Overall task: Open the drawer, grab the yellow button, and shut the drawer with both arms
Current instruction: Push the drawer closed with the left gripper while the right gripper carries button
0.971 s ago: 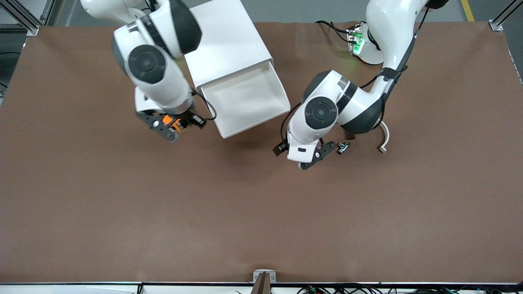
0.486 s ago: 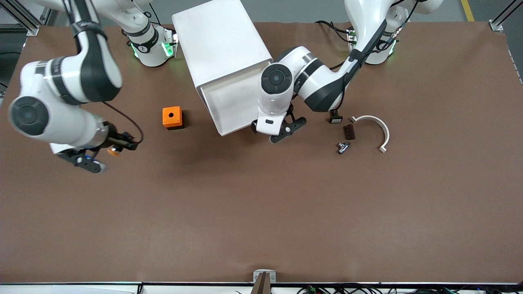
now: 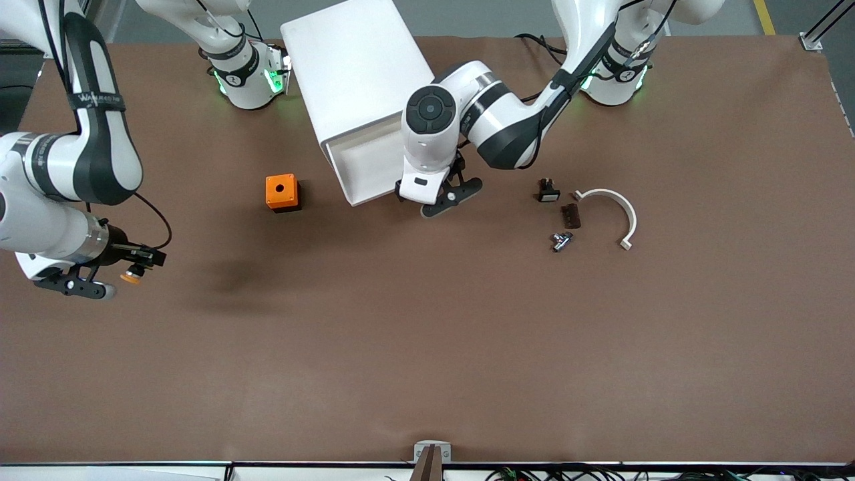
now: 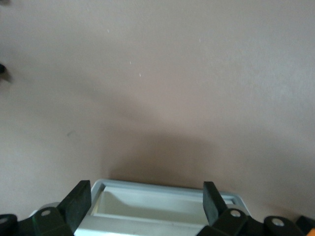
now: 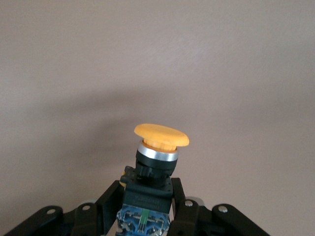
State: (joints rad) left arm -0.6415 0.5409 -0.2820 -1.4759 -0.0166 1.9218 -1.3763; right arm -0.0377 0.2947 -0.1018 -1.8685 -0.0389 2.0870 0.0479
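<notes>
Gripping the button (image 5: 157,147), right tool (image 3: 107,277) over bare table (image 3: 427,347); left tool (image 4: 147,204) spread astride drawer (image 3: 364,164) front.

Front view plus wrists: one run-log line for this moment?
right gripper: shut on orange-capped push button, over bare table | left gripper: open at white top drawer front | drawer: partly open

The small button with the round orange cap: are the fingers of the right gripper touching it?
Touching. In the right wrist view, the black fingers of the right gripper press both sides of the button's dark body, holding it above the table.
</notes>
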